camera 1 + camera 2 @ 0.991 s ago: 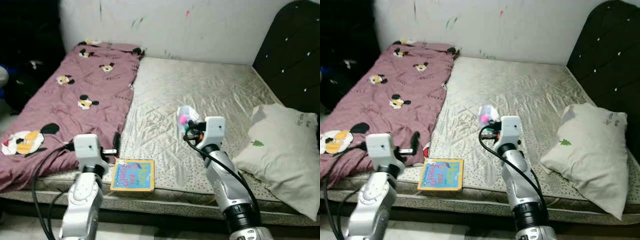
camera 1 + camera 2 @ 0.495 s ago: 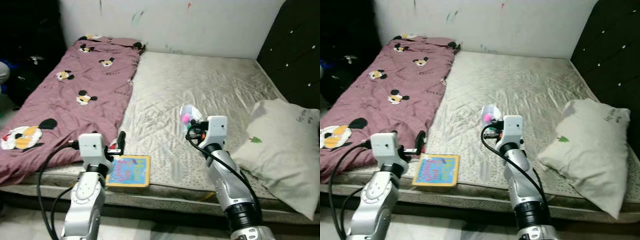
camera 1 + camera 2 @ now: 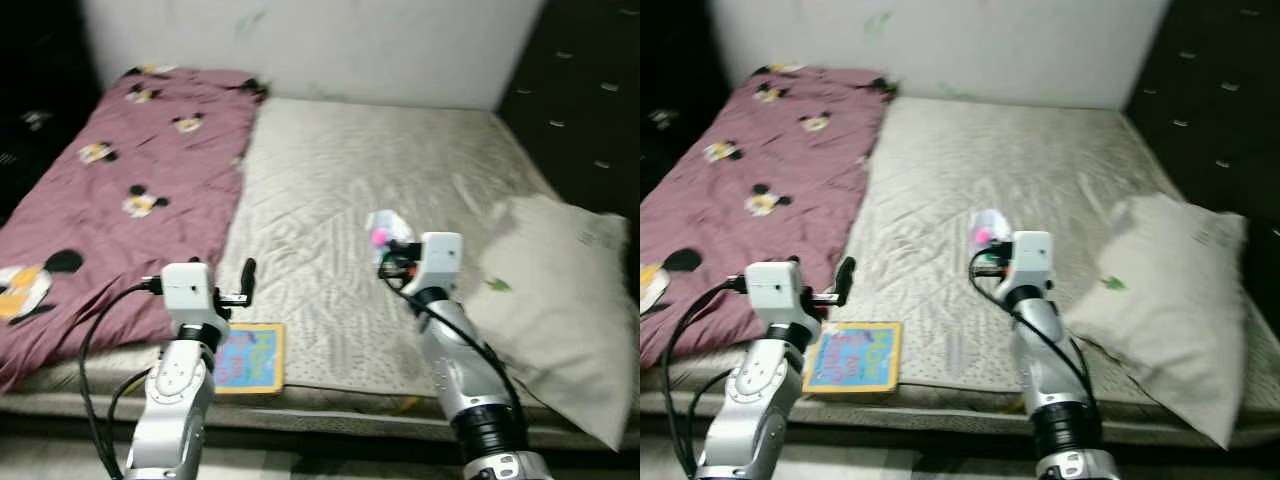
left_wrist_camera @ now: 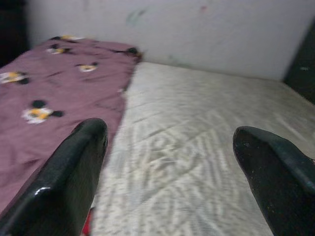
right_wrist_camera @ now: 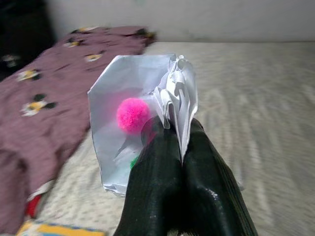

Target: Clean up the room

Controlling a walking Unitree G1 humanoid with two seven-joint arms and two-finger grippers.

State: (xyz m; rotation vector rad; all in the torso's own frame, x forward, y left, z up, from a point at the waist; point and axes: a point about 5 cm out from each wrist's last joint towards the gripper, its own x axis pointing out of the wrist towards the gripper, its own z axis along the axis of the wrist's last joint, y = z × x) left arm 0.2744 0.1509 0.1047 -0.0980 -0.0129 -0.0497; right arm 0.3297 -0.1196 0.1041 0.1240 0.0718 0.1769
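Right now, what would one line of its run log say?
right claw: shut on plastic bag with pink pompom | left claw: open, above mattress | book: at bed edge

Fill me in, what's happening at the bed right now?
The robot stands at the side of the bed. Its right gripper is shut on a crumpled clear plastic bag with a pink pom-pom inside, held up above the bare mattress. The left gripper is open and holds nothing, raised near the edge of the maroon cartoon-mouse blanket. A colourful children's book lies at the mattress's near edge, and a white pillow sits on the right side.
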